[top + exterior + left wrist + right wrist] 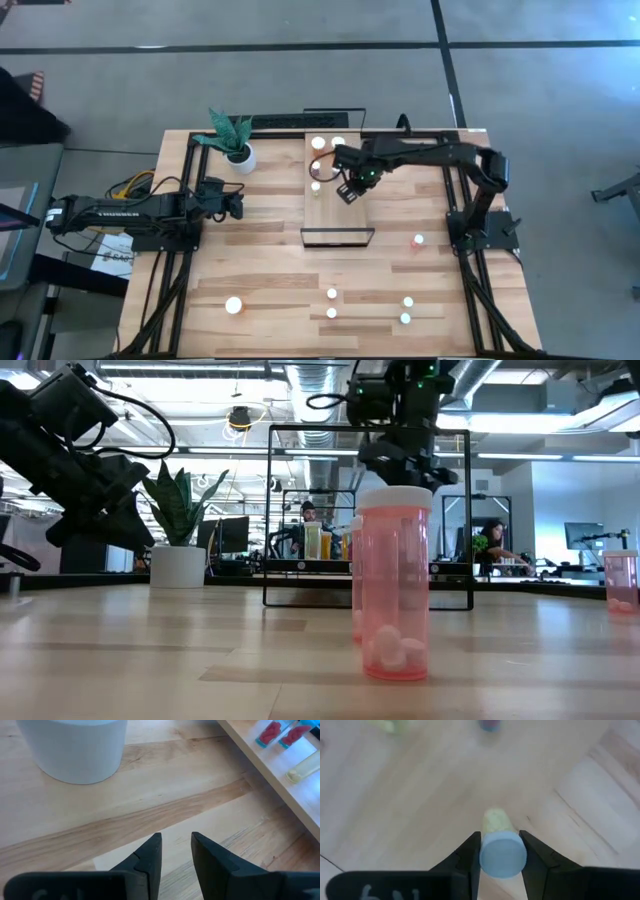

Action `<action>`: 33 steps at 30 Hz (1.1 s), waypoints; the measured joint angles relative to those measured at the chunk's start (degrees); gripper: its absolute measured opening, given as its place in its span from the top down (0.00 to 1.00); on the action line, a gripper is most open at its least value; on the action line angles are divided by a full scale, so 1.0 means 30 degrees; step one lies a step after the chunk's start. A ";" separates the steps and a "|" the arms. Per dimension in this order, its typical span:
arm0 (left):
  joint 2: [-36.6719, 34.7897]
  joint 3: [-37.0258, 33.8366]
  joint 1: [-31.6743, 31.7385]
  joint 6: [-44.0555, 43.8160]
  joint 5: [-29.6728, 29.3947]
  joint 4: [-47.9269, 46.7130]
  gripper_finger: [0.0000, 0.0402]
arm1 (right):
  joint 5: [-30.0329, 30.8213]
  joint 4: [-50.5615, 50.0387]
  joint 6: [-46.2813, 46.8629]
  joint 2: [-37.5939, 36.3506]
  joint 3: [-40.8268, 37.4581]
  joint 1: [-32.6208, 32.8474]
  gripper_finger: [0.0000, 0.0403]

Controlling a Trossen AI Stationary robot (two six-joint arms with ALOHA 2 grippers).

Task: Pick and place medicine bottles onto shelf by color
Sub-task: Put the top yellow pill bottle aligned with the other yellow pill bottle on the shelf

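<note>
Bottle in hand right now – the right gripper (500, 851) is clamped on a small pale yellow bottle (501, 854) with a white cap, hanging over the shelf (330, 215) in the middle of the surface (270, 280). From above that gripper (348, 192) sits over the shelf's middle part, with a few capped bottles (318, 143) already standing toward the far end by the plant pot (241, 158).

Left gripper (176, 851) is partly open and empty, parked low over the surface near that pot, well off to the side.

What I'd worry about: the fingers only pinch the bottle just under its cap, so a tilted release could tip it – and a round bottle would probably roll off the board. Dropping it beside the wrong color group is the other risk. More bottles (331, 294) wait on the near side of the surface, including the pink one (396, 584) close to the low camera.
</note>
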 joint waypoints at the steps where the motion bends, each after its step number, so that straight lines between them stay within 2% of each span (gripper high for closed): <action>1: 0.0004 0.0004 0.0000 0.0000 0.0000 0.0000 0.77 | 0.0159 0.0251 0.0009 0.0000 0.0000 0.0203 0.70; 9: 0.0000 0.0003 -0.0003 0.0000 0.0000 0.0000 0.77 | 0.1090 0.1784 -0.0046 0.0122 0.0007 0.1111 0.70; 33: 0.0000 0.0000 0.0004 0.0000 0.0058 -0.0007 0.77 | 0.1000 0.3764 -0.2473 0.1515 0.0284 0.1389 0.71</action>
